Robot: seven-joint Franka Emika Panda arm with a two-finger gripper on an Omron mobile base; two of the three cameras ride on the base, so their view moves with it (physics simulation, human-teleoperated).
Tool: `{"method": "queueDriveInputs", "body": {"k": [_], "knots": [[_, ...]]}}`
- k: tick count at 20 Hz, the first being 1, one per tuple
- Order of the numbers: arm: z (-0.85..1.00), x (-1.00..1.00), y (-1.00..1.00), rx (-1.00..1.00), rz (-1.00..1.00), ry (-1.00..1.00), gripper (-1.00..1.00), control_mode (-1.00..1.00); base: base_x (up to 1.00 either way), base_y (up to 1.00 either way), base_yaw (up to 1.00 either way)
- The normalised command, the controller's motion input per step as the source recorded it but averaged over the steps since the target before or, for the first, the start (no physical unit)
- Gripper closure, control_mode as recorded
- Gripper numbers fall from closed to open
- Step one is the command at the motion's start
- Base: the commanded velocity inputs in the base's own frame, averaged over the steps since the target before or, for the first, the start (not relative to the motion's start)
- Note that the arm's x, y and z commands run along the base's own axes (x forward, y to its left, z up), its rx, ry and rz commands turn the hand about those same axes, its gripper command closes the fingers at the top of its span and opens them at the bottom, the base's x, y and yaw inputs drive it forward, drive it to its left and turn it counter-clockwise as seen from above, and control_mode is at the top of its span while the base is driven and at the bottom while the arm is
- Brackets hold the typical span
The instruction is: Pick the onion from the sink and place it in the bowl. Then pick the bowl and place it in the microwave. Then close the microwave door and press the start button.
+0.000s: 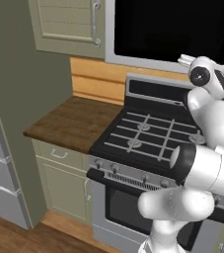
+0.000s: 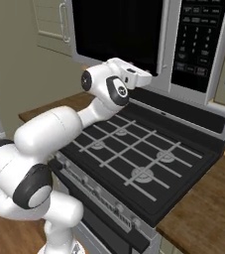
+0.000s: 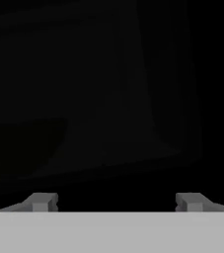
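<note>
Hand view: the fingers point(image 3: 43, 201) stand spread wide, released, with nothing between them; the gripper point(image 3: 116, 202) faces the black glass of the microwave door point(image 3: 108, 89), which lies straight ahead of the tips and close to them. Whether the tips touch the glass cannot be told.

Right base view: the hand point(image 2: 134, 74) is raised against the lower edge of the door point(image 2: 116, 30), at the corner nearest the control panel point(image 2: 200, 39). The door is swung shut, or nearly so, against the microwave point(image 2: 173, 49), flush beside the dark panel with its rows of buttons. The white arm point(image 2: 59, 129) rises from the lower left and reaches forward over the stove point(image 2: 143, 158).

Left base view: the wrist point(image 1: 207, 76) sits just under the door's grey frame point(image 1: 133, 62), above the stove's back rail point(image 1: 153, 89). The stove's black top carries grates and burners point(image 1: 143, 127); its knobs point(image 1: 114, 169) line the front edge. To the stove's left lies a wooden bench point(image 1: 69, 123) over pale green drawers point(image 1: 59, 154); an olive cabinet door point(image 1: 66, 24) hangs above it, left of the microwave.
</note>
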Motion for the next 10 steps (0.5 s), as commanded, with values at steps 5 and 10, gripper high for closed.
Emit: {"method": "queueDriveInputs", "body": {"k": [5,10], "knots": [[0.0,0.91,-0.37,0.02,0.0,0.08,-1.0,-1.0,0.0,0.0,0.0],[0.64,-0.66,0.0,0.0,0.04,0.0,-1.0,-1.0,0.0,0.0,0.0]]}}
